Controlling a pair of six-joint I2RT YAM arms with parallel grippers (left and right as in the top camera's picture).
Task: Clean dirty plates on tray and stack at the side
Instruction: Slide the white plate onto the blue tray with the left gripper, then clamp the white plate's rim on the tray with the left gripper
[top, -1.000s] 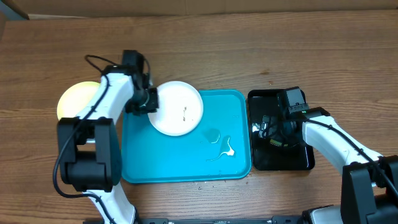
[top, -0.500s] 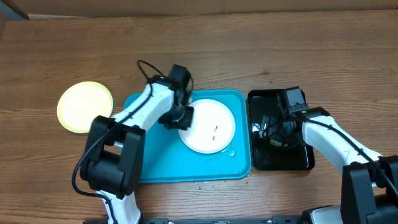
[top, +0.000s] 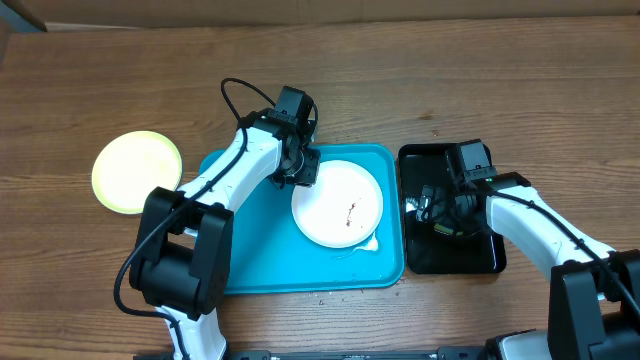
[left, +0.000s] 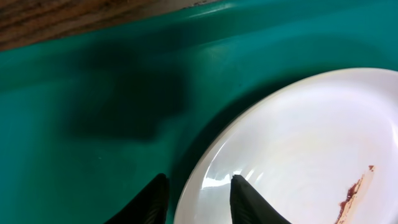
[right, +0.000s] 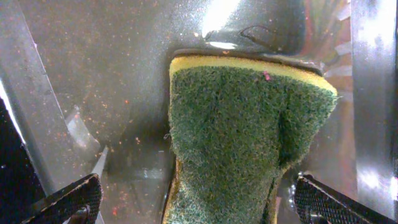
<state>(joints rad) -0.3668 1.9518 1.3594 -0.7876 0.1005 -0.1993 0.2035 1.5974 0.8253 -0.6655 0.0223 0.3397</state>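
Left gripper (left: 196, 200), jaws narrow, is over the rim of the smeared white plate (top: 338, 203) lying in the blue tray (top: 250, 262), not gripping it; right gripper (right: 205, 200) hangs wide open and empty over the sponge (right: 242, 137) in the black tray (top: 482, 262).

Saw only part of the white plate (left: 298, 137) in left wrist view, cropped at 2 edges, right and bottom. Lost the sponge's lower end below right wrist frame. Saw that left gripper (left: 200, 182) had not clamped the rim.
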